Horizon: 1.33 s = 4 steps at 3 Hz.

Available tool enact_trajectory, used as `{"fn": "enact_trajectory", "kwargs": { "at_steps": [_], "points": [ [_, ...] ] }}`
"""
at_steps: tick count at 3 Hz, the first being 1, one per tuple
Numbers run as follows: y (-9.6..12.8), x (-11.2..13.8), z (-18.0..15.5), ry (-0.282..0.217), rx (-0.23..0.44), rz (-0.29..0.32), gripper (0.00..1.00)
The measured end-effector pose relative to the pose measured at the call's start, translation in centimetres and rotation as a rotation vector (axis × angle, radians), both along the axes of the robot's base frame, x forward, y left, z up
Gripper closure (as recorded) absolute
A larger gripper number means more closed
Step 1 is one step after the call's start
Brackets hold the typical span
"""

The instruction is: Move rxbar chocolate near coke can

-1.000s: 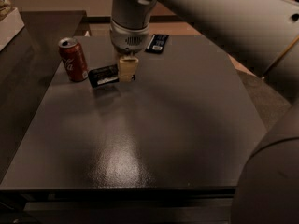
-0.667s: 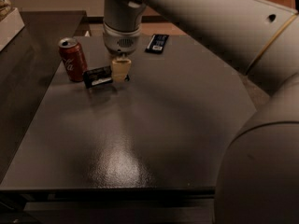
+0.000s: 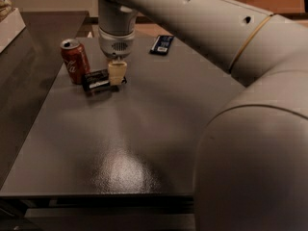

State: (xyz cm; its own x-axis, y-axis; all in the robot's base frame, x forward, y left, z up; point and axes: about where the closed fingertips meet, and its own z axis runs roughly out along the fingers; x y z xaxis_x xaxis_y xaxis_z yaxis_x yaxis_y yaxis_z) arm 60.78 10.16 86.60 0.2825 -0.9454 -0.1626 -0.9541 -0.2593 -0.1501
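Note:
The rxbar chocolate (image 3: 96, 80), a flat black wrapper with a white stripe, lies low over the dark table (image 3: 144, 129) at the back left. Its left end is right beside the red coke can (image 3: 74, 61), which stands upright just behind and to the left of it. My gripper (image 3: 117, 75) points straight down from the pale arm and is opening at the bar's right end. The fingertips hide that end of the wrapper. I cannot tell whether the bar touches the can.
A dark blue bar wrapper with a white label (image 3: 162, 44) lies at the table's back edge, right of the gripper. My arm's large pale links (image 3: 250, 129) fill the right side of the view. A lower dark surface (image 3: 24, 90) runs along the table's left.
My gripper has moved left with the rxbar chocolate in it, bringing the bar closer to the coke can. The can and the blue wrapper have not moved.

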Motion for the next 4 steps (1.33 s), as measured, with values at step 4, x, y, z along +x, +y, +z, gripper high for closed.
{"fn": "enact_trajectory", "kwargs": {
  "at_steps": [4],
  "points": [
    [0.96, 0.74, -0.85, 0.000, -0.010, 0.005, 0.00]
  ]
}}
